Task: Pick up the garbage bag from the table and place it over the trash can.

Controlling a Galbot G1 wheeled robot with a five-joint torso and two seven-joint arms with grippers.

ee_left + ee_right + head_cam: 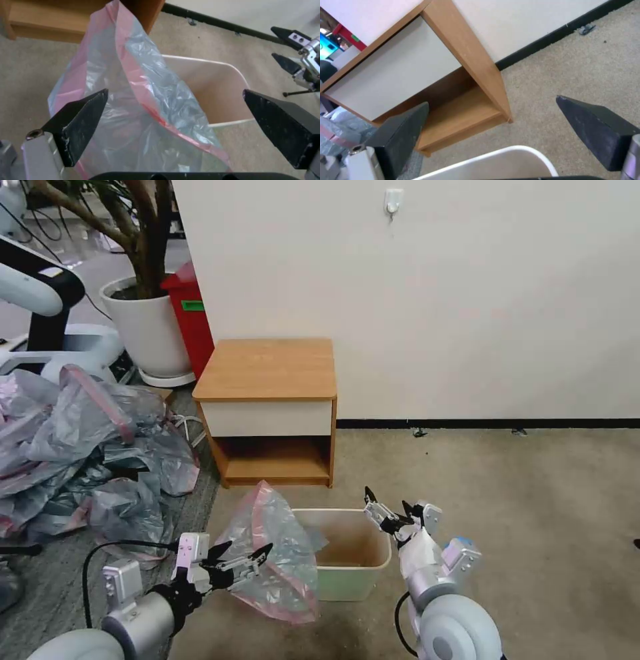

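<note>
Grey garbage bag (273, 553) drapes over trash can (353, 573) rim; left pincer (243, 563) and right pincer (387, 507) gape.

Even, soft indoor light, no strong glare, only a faint shadow under the table (267, 370) top, head view sharp in the centre, wall's base running straight at 3 o'clock, both wrist views softer, near dark fingers (78, 120) blurred.
</note>
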